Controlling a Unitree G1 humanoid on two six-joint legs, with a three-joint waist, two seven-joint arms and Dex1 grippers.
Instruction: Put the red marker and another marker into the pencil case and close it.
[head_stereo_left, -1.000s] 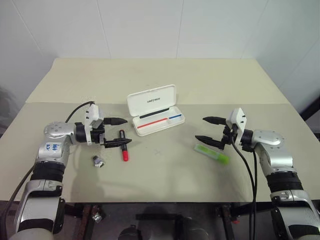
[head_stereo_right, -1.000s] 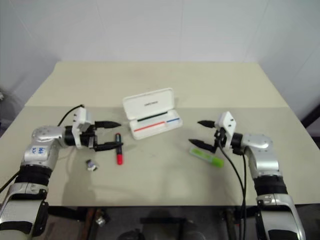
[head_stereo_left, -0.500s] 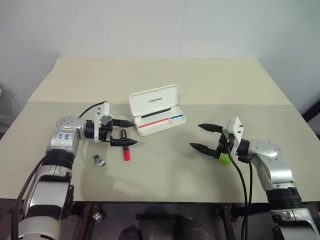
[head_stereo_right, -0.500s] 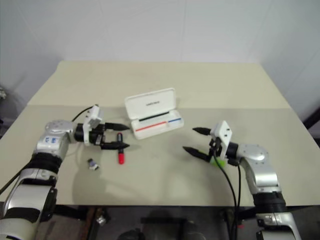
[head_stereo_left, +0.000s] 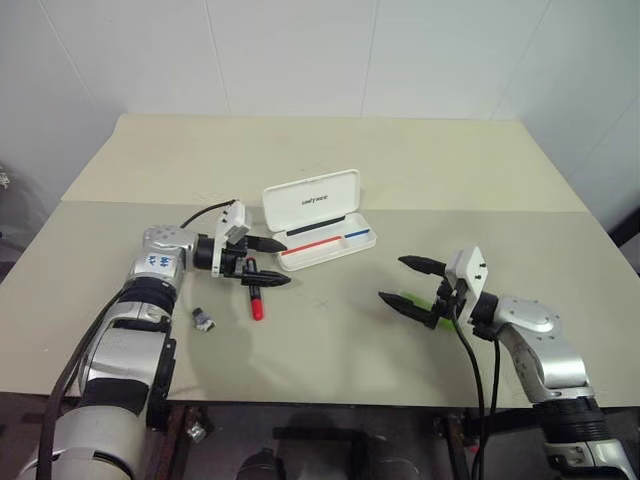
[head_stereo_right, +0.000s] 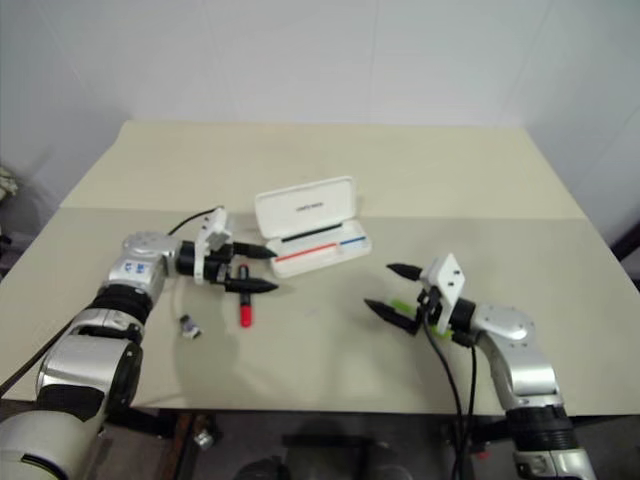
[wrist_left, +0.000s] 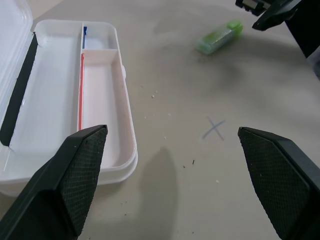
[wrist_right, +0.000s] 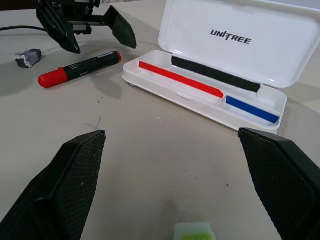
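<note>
Left of the open pencil case, the left gripper is hanging jaws apart and empty over the red marker, having slid in toward the case over the last second. Right of the case, the right gripper is also spread and empty, pulled back so it is straddling the light-green marker. Both markers are lying outside the case, so I'd say both grasps are being set up.

white case, red-capped marker, green marker
</note>
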